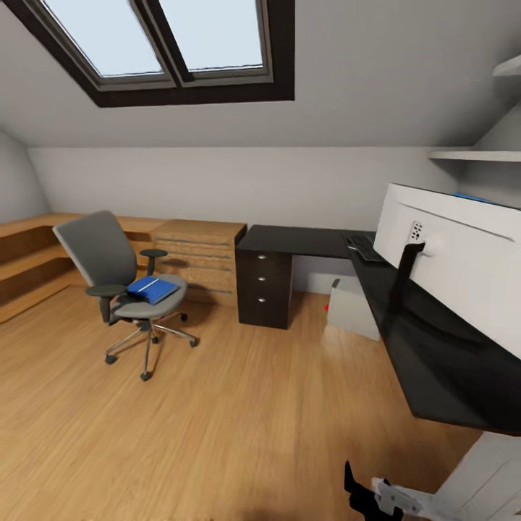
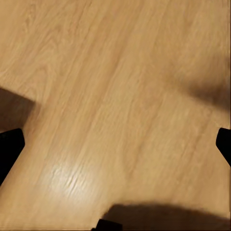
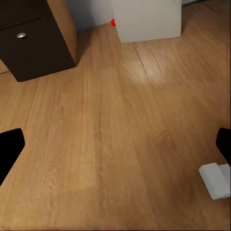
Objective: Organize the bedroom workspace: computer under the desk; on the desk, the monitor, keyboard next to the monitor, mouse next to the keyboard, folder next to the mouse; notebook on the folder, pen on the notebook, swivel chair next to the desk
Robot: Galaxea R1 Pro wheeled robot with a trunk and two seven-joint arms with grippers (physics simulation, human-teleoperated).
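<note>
The grey swivel chair [image 1: 108,278] stands on the plank floor at the left, apart from the black desk [image 1: 297,240]. The blue folder [image 1: 152,289] lies on its seat. On the desk's right wing the monitor [image 1: 463,253] shows its white back, with the keyboard [image 1: 365,247] beyond it. The pale computer [image 1: 352,311] [image 3: 147,19] sits on the floor under the desk. My left gripper [image 2: 115,149] and right gripper [image 3: 115,149] both hang open over bare floor, holding nothing. The mouse, notebook and pen are out of view.
The desk's drawer unit [image 1: 264,286] [image 3: 33,43] stands left of the computer. A light wood chest of drawers [image 1: 199,257] and a low wood platform [image 1: 29,253] line the back wall. Shelves [image 1: 470,155] hang at the upper right. Open floor spreads between me and the chair.
</note>
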